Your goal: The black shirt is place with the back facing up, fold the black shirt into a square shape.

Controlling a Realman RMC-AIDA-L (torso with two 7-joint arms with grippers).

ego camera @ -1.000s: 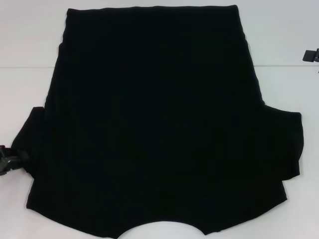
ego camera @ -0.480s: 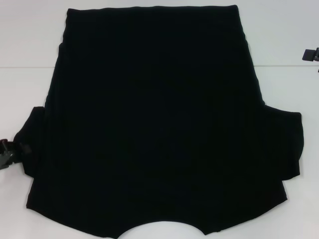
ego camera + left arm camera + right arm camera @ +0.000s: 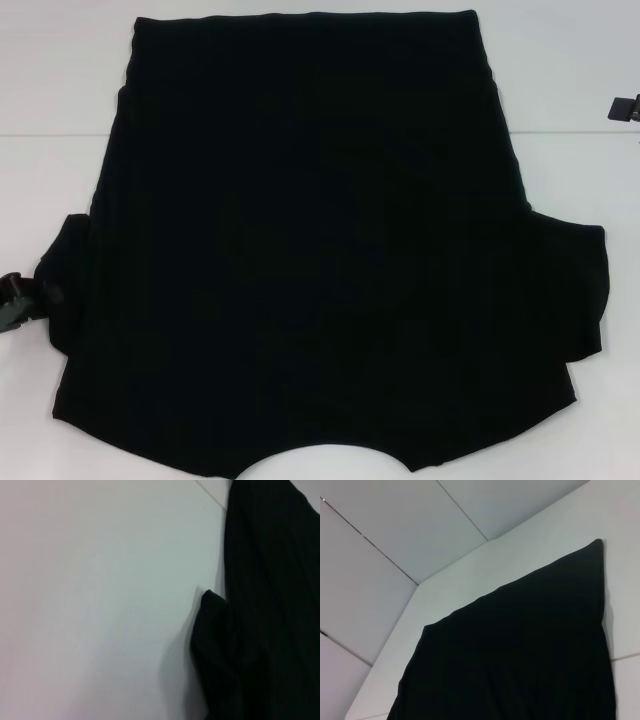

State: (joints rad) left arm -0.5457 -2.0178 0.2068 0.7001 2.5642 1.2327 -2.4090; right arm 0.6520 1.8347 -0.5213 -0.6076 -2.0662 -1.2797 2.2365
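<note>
The black shirt point(image 3: 310, 240) lies flat on the white table point(image 3: 50, 150), soft and limp, so it likely sags unless pinched at a sleeve edge. The left gripper point(image 3: 18, 302) sits at the left sleeve point(image 3: 65, 270); whether it pinches, I cannot tell. The right gripper point(image 3: 622, 108) waits well apart, wide open and empty.

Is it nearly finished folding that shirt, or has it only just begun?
Only just begun. Done: the black shirt lies spread flat on the white table, plain side up, no fold made. In hand: the left gripper sits at the sleeve on the robot's left; whether it grips the cloth I cannot tell. The right gripper waits at the far right edge. Left: every fold into a square.
</note>
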